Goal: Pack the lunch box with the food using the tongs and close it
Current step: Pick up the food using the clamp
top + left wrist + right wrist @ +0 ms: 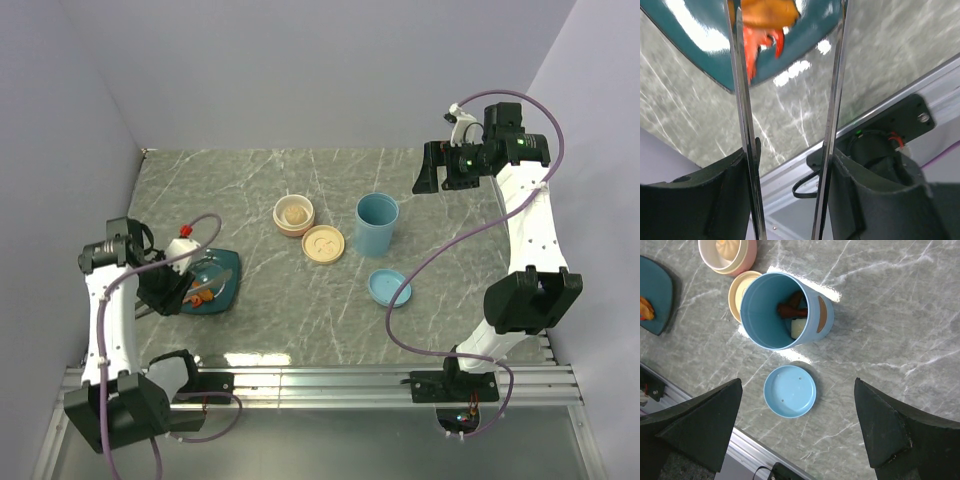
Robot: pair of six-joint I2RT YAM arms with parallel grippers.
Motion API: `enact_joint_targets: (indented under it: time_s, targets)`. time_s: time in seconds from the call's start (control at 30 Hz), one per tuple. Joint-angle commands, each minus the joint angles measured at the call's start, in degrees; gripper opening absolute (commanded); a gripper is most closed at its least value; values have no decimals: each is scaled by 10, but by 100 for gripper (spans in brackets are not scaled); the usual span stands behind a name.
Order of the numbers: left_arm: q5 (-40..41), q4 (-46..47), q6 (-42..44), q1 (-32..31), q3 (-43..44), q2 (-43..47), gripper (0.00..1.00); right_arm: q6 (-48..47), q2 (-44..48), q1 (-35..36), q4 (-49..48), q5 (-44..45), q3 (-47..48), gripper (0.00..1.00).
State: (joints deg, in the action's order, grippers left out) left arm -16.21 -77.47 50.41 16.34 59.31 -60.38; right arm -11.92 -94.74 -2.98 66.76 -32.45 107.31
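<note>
Holding tongs (834, 100), left hand (790, 172); shrimp (765, 14) between arms

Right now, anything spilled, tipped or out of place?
Nothing stands out. The blue container stands upright with food inside, its blue lid flat beside it; the pink bowl and cream lid likewise. No spilled food; the shrimp piece sits on the teal plate.

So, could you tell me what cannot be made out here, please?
- Left wrist view: the tongs are cut off by the top edge, so whether they grip the shrimp piece is unclear.
- Right wrist view: the blue cup hides part of its contents.
- Top view: food on the plate is too small.
</note>
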Motion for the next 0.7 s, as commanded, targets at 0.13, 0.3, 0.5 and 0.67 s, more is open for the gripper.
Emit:
enact_joint_targets:
  time_s: [0.13,0.3,0.5,0.67]
  targets:
    - [67,-7,63,9,-60,76,57,-11,13,1,-2,-13,4,100]
    - [131,13,83,10,-81,118,57,-10,14,1,-2,-16,4,100]
    - [160,41,99,10,-105,129,57,-10,13,2,-3,-17,3,100]
    - [187,55,115,10,-110,120,57,-11,13,2,-2,-15,4,100]
